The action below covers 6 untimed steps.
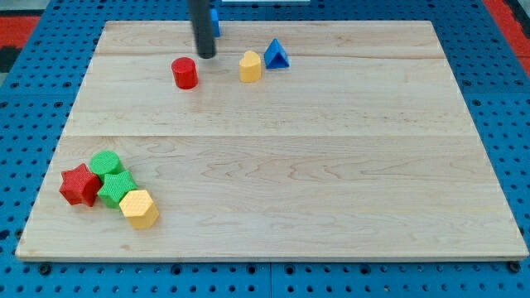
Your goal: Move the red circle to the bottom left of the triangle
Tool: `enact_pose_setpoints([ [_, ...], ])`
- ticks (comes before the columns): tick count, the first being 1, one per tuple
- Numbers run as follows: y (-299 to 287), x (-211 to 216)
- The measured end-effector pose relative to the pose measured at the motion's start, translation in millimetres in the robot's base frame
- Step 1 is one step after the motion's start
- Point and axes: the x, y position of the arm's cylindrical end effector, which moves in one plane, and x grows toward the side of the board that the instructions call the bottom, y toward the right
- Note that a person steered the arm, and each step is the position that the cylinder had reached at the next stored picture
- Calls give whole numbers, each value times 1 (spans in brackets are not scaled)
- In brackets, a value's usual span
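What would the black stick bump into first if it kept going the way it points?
My tip points straight down, so it would meet the wooden board right under it, which it seems to touch. No block is beneath it; the red circle sits just to its lower left in the view.

Wooden board on blue pegboard.

on the wooden board, the rod's tip sits just up and right of the red circle, apart from it. a yellow block sits just left of the blue triangle. at the view's bottom left cluster a red star, two green blocks and a yellow hexagon.
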Motion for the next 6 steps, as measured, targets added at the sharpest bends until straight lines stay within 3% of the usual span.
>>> enact_pose_setpoints([
  [1, 53, 51],
  [2, 37, 72],
  [3, -69, 59],
  [4, -75, 29],
  [5, -183, 28],
  [6, -214, -11],
])
